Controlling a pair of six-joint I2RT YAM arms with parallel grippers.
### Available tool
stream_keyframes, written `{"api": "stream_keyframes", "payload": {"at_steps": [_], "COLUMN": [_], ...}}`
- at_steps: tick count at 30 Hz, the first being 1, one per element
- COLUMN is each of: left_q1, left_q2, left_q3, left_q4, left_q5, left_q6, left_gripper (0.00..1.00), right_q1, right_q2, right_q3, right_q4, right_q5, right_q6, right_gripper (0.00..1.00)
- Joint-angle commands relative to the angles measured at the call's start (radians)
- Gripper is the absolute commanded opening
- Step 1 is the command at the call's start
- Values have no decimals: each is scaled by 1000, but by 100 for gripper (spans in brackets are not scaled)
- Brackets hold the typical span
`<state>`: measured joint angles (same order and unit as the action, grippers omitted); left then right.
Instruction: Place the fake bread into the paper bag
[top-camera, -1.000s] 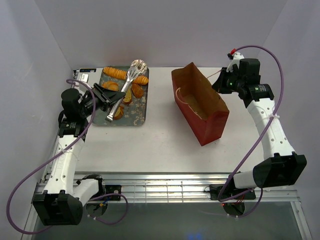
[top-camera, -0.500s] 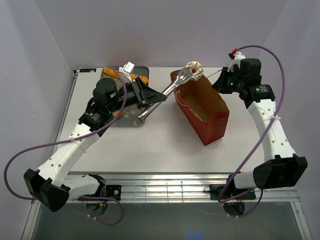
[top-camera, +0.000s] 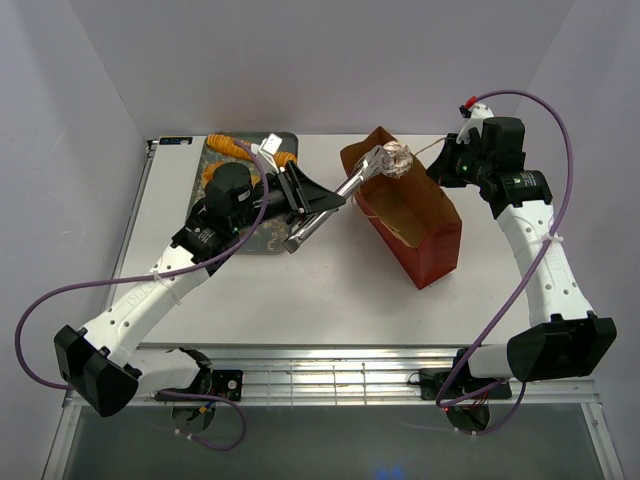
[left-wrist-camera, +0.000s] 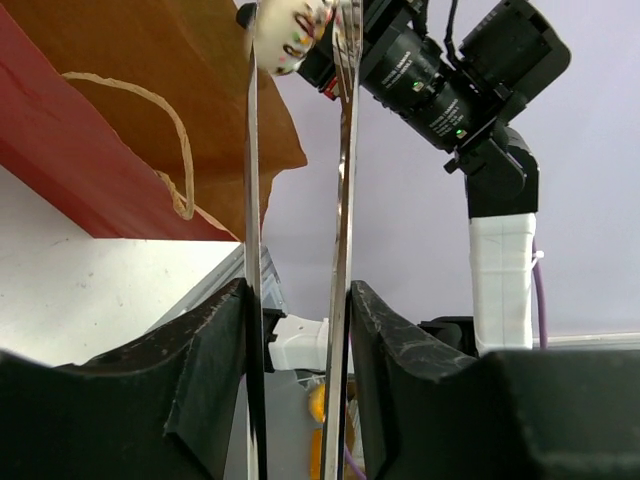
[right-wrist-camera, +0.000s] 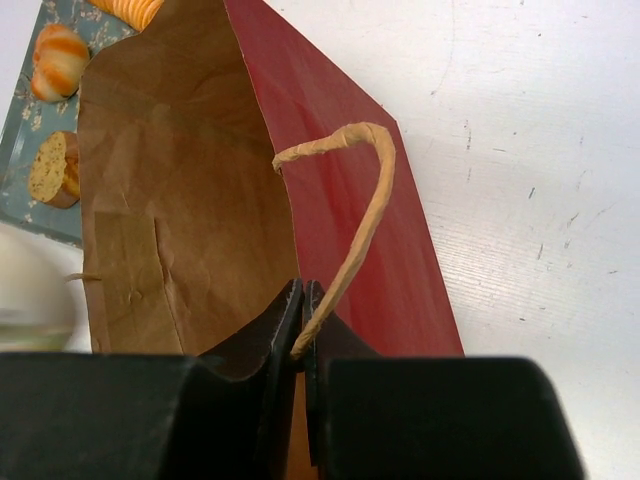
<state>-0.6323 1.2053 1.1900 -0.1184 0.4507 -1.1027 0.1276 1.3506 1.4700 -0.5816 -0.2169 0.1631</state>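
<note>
My left gripper (top-camera: 312, 200) is shut on the metal tongs (top-camera: 335, 196), seen in the left wrist view (left-wrist-camera: 298, 330) as two thin blades between the fingers. The tongs hold a white sprinkled donut (top-camera: 395, 158) over the open mouth of the red paper bag (top-camera: 405, 215); the donut shows at the top of the left wrist view (left-wrist-camera: 288, 30). My right gripper (right-wrist-camera: 303, 300) is shut on the bag's pale string handle (right-wrist-camera: 350, 230) and holds the bag open. More fake bread (top-camera: 228, 147) lies on the tray at the back left.
The grey floral tray (top-camera: 262, 238) sits at the back left, partly under my left arm. Bread pieces (right-wrist-camera: 55, 60) on the tray show at the top left of the right wrist view. The bag's brown inside (right-wrist-camera: 170, 200) faces the right wrist camera.
My left arm has swung from the tray to the right, carrying the tongs with the donut from the tray to above the bag's mouth. The right arm has stayed holding the handle.
</note>
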Motion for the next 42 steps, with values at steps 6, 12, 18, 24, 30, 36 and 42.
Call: {"api": "stream_keyframes", "payload": {"at_steps": [6,12,18,24,30,36,42], "left_q1": [-21,-23,31,328,623,739,773], "left_q2": [-15,-36,-27,-61,-116,-168,-200], "left_q3": [-33,-6,189,211,-13,-251,-415], "left_q4": [56,53,-168,-262,-175,-107,-34], "left_q5": [-15,-46,-150,-63,210,284,298], "left_q6": [-14,7,159,205,139,110,47], "left_gripper": [56,53,53,53,52,51,51], "right_q1": [3,1,1,1,3,1,1], "right_q2": [-36,-41,-42,-47,-47,-42,-41], "right_q3": [-2,-14,-17,-23,-25,-37,-51], "right_q4": [20,22,20,19,20,26,35], "right_q5": [5,10,7,8,8,-9,-15], "right_q6": [-13,-16,-19,-27,-31,-30,-30], "right_gripper": [9,9,9,10,10,10,10]}}
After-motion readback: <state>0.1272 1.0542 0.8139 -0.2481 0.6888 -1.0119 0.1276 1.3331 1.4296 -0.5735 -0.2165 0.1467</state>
